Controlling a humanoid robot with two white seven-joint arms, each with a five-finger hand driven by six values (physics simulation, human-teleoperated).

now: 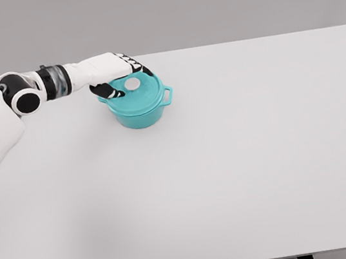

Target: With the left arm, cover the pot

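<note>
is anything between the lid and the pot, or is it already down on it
Nothing visible stands between them: the teal lid already sits on the pot, with the left hand at its far-left edge.

No text, label, brand, number or sign can be read on anything in view.

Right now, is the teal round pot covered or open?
Covered: the teal lid sits flat on the pot, left hand at its knob.

1. 1 teal pot (139,112), w/ 2 side handles
2. 1 lid (134,93) w/ 1 white knob (132,83)
3. 1 arm in view, the left, so 1 left hand (114,73)
4. 1 white table (231,173)
</note>
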